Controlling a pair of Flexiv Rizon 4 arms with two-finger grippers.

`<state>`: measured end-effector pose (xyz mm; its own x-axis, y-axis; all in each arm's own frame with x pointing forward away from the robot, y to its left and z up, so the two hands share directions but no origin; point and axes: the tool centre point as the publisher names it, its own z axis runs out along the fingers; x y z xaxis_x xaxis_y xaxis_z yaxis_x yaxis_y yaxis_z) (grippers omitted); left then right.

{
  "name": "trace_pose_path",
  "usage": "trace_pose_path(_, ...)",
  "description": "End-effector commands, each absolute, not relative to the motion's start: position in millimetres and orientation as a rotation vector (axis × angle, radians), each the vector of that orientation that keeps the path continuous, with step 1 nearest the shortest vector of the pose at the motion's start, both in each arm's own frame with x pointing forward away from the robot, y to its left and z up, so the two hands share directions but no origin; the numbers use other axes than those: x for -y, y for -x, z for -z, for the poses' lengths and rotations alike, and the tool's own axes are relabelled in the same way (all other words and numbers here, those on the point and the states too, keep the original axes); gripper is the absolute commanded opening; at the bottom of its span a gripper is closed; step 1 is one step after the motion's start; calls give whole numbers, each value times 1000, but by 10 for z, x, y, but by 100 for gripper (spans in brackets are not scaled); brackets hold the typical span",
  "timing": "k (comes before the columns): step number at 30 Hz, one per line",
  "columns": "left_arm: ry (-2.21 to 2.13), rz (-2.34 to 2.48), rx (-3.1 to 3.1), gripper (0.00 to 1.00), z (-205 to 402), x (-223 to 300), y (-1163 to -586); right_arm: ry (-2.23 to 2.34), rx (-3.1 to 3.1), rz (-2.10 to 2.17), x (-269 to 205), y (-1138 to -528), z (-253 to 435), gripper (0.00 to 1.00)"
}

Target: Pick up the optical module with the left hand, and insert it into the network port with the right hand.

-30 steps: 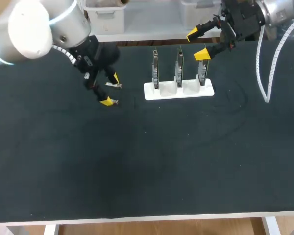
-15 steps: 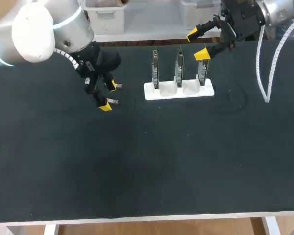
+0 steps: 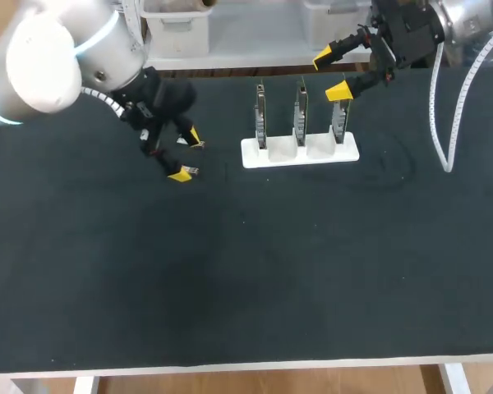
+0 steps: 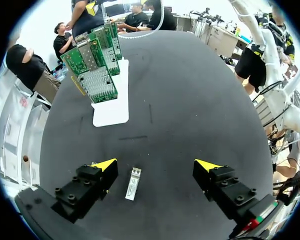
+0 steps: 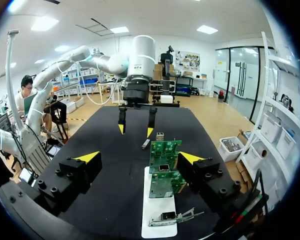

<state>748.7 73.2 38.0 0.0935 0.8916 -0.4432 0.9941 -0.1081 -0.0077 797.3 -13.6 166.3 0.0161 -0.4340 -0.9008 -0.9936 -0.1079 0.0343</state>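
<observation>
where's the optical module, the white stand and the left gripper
optical module (image 4: 133,183), left wrist view, middle of its body
white stand (image 3: 281,158), head view, bare front of its base
left gripper (image 4: 156,165), left wrist view, midway between its yellow tips

We see bright, even overhead light, and ceiling panels (image 5: 207,29) glow in the right wrist view. In the head view our left arm (image 3: 49,57) glares white at ten o'clock. Under the left gripper (image 3: 188,154) the dark table (image 3: 255,271) holds the optical module and faint, soft shadows.

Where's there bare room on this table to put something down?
The table's whole near half, in front of the white board stand, is bare. It is crowded at the back: the left claw straddles the optical module, and the right claw is by the stand.
</observation>
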Motion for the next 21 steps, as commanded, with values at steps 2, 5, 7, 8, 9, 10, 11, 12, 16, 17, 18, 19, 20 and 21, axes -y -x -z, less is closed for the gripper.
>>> trace_pose_path(2, -2077, 485, -1866, 100, -387, -746, -7438, 1621, -1485, -1056, 136, -7982, -1665, 100)
trace_pose_path(5, -2077, 485, -1866, 100, -387, -746, -7438, 1621, -1485, -1056, 136, -7982, -1665, 100)
trace_pose_path(7, -2077, 485, -1866, 100, -387, -746, -7438, 1621, -1485, -1056, 136, -7982, -1665, 100)
trace_pose_path(8, -2077, 485, -1866, 100, -387, -746, -7438, 1621, -1485, -1056, 136, -7982, -1665, 100)
trace_pose_path(9, -2077, 485, -1866, 100, -387, -746, -7438, 1621, -1485, -1056, 136, -7982, -1665, 100)
trace_pose_path(10, -2077, 485, -1866, 100, -387, -746, -7438, 1621, -1485, -1056, 136, -7982, -1665, 100)
trace_pose_path(11, -2077, 485, -1866, 100, -387, -746, -7438, 1621, -1485, -1056, 136, -7982, -1665, 100)
trace_pose_path(12, -2077, 485, -1866, 100, -387, -746, -7438, 1621, -1485, -1056, 136, -7982, -1665, 100)
trace_pose_path(16, -2077, 485, -1866, 100, -387, -746, -7438, 1621, -1485, -1056, 136, -7982, -1665, 100)
trace_pose_path(17, -2077, 485, -1866, 100, -387, -746, -7438, 1621, -1485, -1056, 136, -7982, -1665, 100)
trace_pose_path(18, -2077, 485, -1866, 100, -387, -746, -7438, 1621, -1485, -1056, 136, -7982, -1665, 100)
trace_pose_path(19, -2086, 456, -1871, 100, -388, -766, -7447, 1621, -1485, -1056, 136, -7982, -1665, 100)
trace_pose_path(20, -2117, 425, -1890, 100, -389, -782, -7456, 1621, -1485, -1056, 136, -7982, -1665, 100)
trace_pose_path(21, -2130, 409, -1897, 100, -386, -797, -7464, 1621, -1485, -1056, 136, -7982, -1665, 100)
